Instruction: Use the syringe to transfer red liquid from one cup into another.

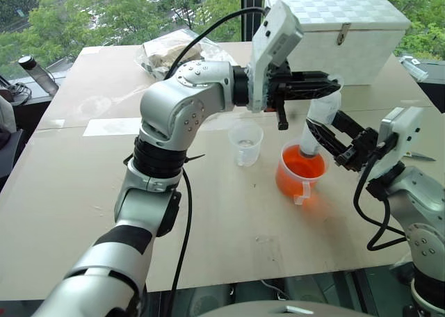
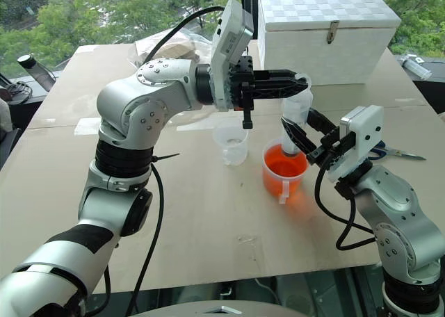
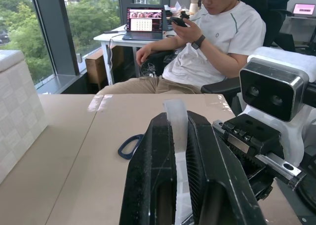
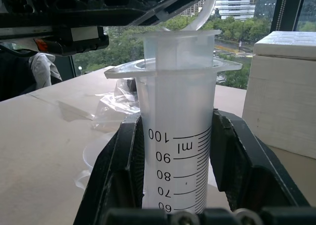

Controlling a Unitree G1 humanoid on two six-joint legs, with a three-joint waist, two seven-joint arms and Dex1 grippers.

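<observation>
While the right gripper (image 2: 300, 137) clamped the syringe (image 1: 316, 126) over the handled cup (image 1: 299, 172) and the left gripper (image 1: 327, 86) pinched its plunger, the red liquid (image 1: 300, 165) sat undrawn, the small cup (image 1: 245, 142) empty.

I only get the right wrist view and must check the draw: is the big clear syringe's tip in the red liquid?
Observer: The large clear plastic syringe has its tip down inside the wide handled clear plastic cup holding the red liquid.
Operator: Who has the plunger?
Observer: The left pincer is shut on its ring top.
Operator: And the target cup?
Observer: The small plain clear plastic cup stands beside it, showing no red.
</observation>
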